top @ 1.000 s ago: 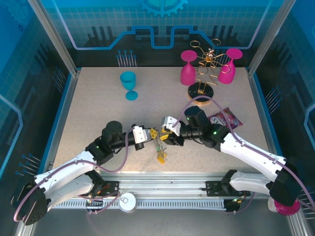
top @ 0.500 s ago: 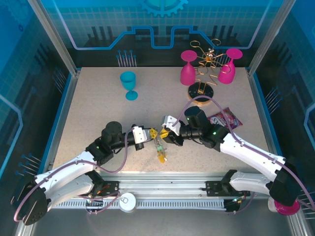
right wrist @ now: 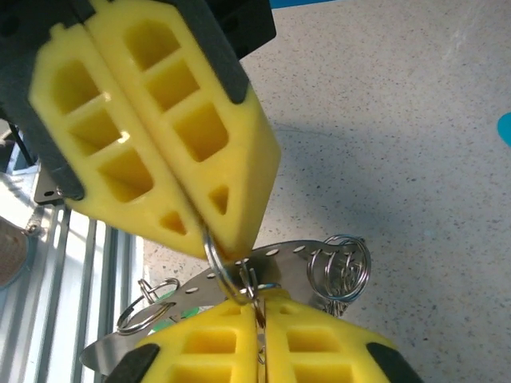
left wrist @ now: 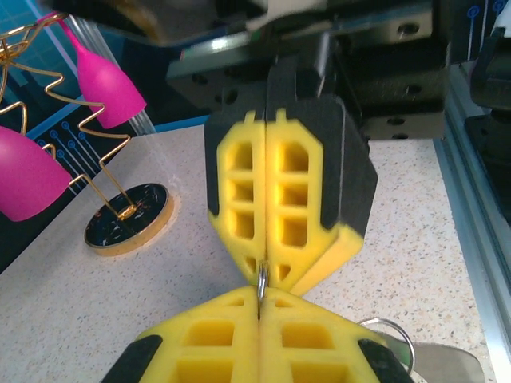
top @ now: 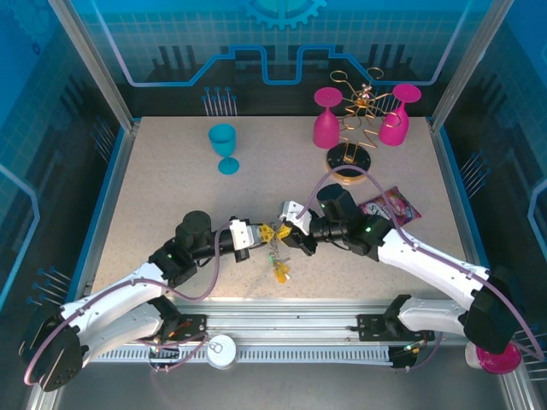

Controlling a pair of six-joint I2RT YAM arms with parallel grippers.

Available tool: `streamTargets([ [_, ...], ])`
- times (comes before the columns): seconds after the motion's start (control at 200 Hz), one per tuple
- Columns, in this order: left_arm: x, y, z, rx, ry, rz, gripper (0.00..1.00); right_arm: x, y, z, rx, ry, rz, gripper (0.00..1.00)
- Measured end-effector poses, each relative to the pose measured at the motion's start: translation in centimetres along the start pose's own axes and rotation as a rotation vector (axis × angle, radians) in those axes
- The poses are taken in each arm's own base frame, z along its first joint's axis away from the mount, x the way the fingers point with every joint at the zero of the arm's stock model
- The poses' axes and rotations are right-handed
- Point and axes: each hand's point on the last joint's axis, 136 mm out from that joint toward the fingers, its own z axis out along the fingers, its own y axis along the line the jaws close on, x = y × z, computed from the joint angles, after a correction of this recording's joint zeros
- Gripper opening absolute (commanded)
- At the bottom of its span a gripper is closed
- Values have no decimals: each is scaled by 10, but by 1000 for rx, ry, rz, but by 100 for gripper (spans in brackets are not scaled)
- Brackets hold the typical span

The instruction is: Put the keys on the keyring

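The left tool (top: 266, 231) and the right tool (top: 285, 230) are met tip to tip above the near middle of the surface (top: 171, 188). Each is pressed shut on the same thin wire keyring (left wrist: 261, 281), which is pinched in the seams of both pairs of yellow pads. Directly beneath the tools the keys (top: 279, 272) are hung in a small bunch, green above yellow; whether the surface is touched cannot be told. A flat metal strip (right wrist: 279, 254) with a row of holes and small split rings (right wrist: 343, 267) is seen dangling under the grip. The task is judged partway done: something is already carried on the keyring, but how many keys are threaded cannot be told. Open surface is left ahead of and beside the left tool, with a blue goblet (top: 224, 147) well beyond it. Beyond the right tool a wire rack (top: 355, 128) with pink goblets (top: 326, 120) is stood, and a packet (top: 391, 206) is laid beside its arm. The near edge is close behind both tools.
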Motion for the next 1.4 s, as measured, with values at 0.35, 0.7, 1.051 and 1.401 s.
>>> streamTargets([
  [0.35, -10, 1, 0, -10, -70, 5, 0, -9, -2, -13, 62, -106, -52, 37],
  [0.7, -7, 1, 2, -8, -66, -12, 0, -15, 0, -18, 80, -187, -119, 30],
  [1.051, -7, 1, 2, -8, -66, -13, 0, -16, 2, -10, 41, -198, -126, 10],
  [1.401, 0, 3, 2, -22, -28, -22, 22, -11, 5, -10, 15, -164, -145, 0],
])
